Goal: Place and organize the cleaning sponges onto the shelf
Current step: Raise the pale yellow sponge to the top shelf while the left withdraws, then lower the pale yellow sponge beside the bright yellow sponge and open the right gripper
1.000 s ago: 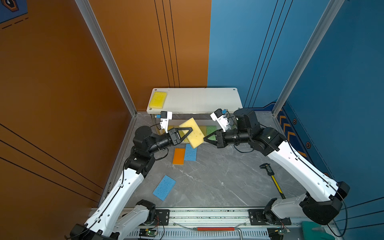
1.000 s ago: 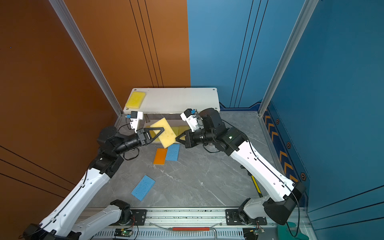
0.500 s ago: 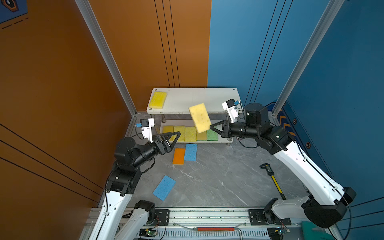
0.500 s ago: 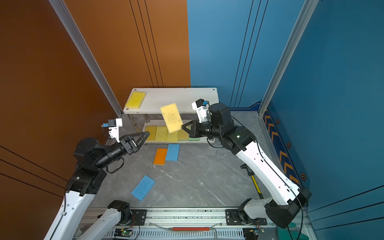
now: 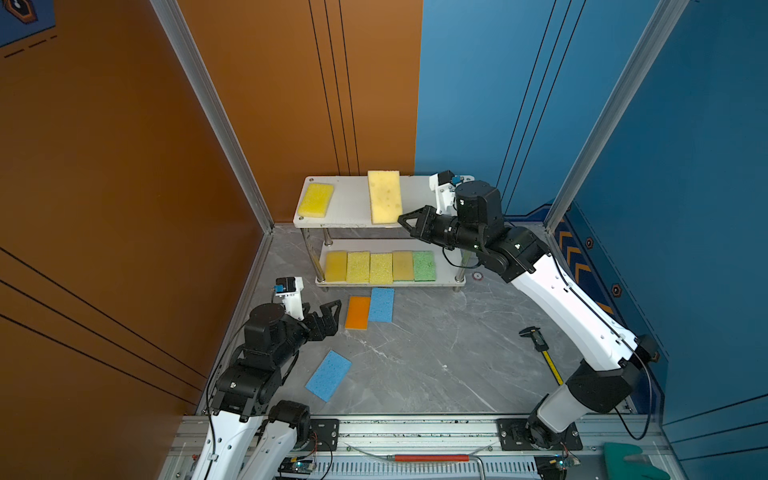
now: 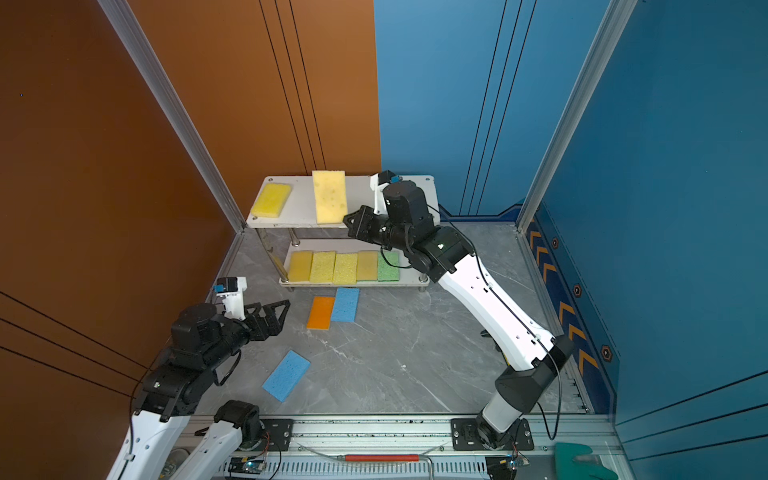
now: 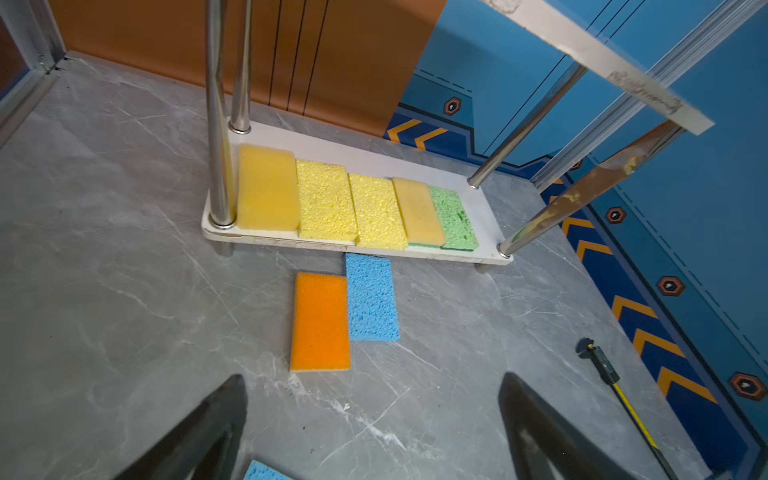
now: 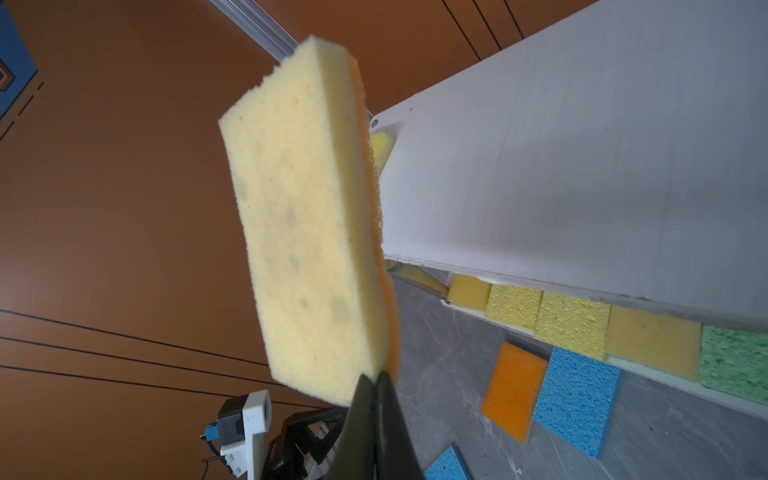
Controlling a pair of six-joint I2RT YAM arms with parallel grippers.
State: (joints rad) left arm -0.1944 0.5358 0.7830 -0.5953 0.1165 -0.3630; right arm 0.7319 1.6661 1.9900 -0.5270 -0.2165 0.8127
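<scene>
Right arm hides the right end of the white two-tier metal-post shelf (image 5: 353,208) top board; unclear whether the pale yellow foam sponge (image 5: 385,197), pinched by the right tool (image 5: 401,219), touches it. Top board holds one bright yellow sponge (image 5: 316,200), lower board four yellow sponges (image 5: 358,267) plus one green sponge (image 5: 424,266). Grey table (image 5: 436,353): one orange sponge (image 5: 358,312), two blue sponges (image 5: 381,304); left tool (image 5: 333,316) spread, empty.

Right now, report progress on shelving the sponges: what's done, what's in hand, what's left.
Done: five sponges lined up on the shelf's lower board, and one yellow sponge on the top board.
In hand: the right claw is shut on a pale yellow sponge above the top board, not yet set down.
Left: the orange sponge, the blue sponge beside it and a second blue sponge lie on the floor. The left claw is open and empty.
</scene>
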